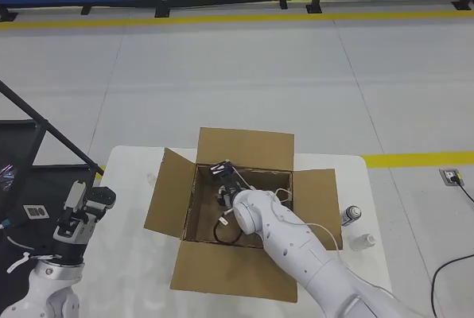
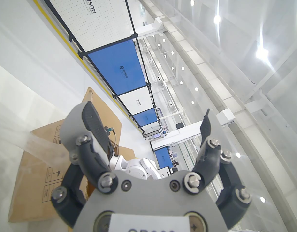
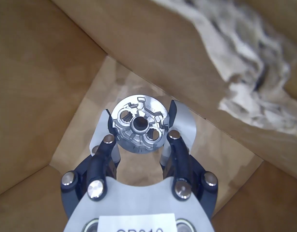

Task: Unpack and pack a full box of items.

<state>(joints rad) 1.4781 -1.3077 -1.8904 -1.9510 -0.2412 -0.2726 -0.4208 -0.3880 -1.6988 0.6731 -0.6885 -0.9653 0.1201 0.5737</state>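
While right gripper [image 3: 140, 131] sits inside cardboard box [image 1: 245, 148], clamped on round metal disc [image 3: 138, 124], left gripper [image 2: 148, 131] hangs spread, empty, at box's 9 o'clock.

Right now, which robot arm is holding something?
The right gripper, inside the cardboard box, grips a round metal disc; the left gripper is open and empty.

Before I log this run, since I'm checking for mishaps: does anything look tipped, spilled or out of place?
Nothing looks tipped: the small clear bottle on the table, right of the box, stands upright, like the spray can beside it. No spill shows.
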